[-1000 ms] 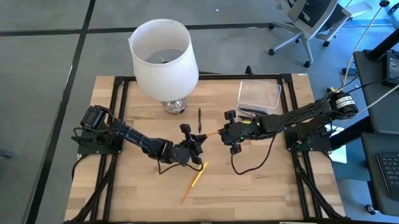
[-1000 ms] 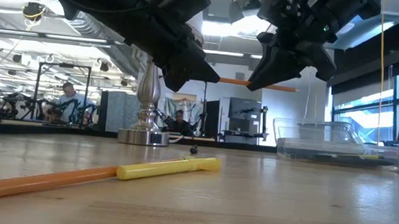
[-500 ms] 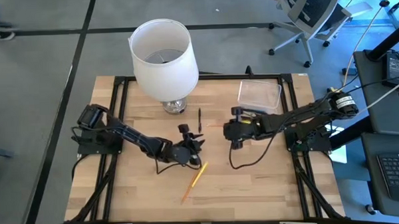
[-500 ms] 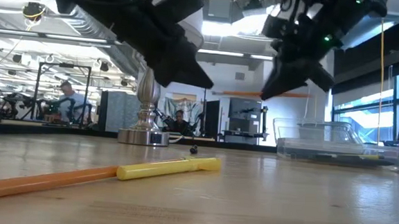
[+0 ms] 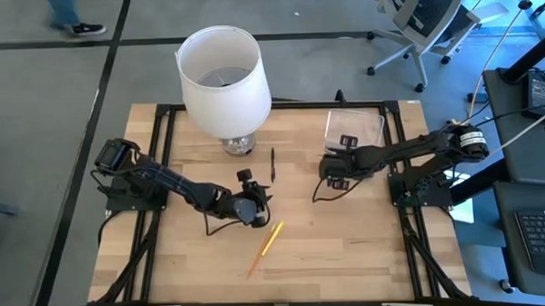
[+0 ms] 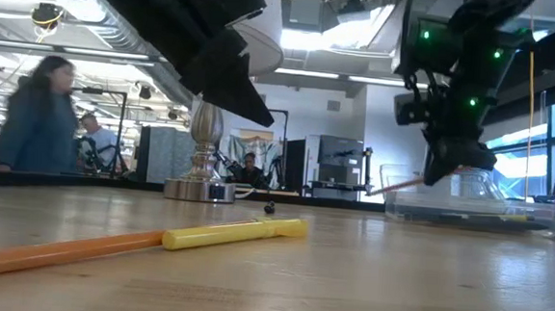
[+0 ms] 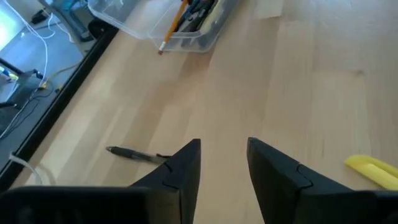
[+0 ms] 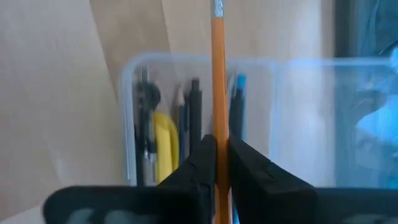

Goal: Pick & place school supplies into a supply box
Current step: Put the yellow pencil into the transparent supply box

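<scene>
In the high view the right claw (image 5: 338, 162) is hovering right of centre, at the lower left edge of the clear supply box (image 5: 363, 124), which is sitting at the upper right of the wooden surface (image 5: 349, 250). Its fingers are pinching an orange pencil (image 8: 218, 81); the right wrist view is showing the pencil clamped between the dark fingers (image 8: 199, 165) and pointing out over the box, where a yellow marker (image 8: 165, 146) and several dark pens (image 8: 194, 115) are already lying side by side. In the low view the pencil (image 6: 406, 186) is slanting downward to the left from the claw, its tip out past the left end of the box at the right of the frame. The left claw (image 5: 253, 206) is hanging near the middle of the high view, its fingers (image 7: 183, 174) spread apart and gripping nothing. Just below and right of it a yellow marker and an orange pencil are lying diagonally on the surface, and a black pen (image 5: 273, 164) is resting above them, between the two claws. A large white lampshade (image 5: 222, 75) on its base is standing at the upper centre. In the low view a person (image 6: 37, 117) is passing at the far left of the room.
</scene>
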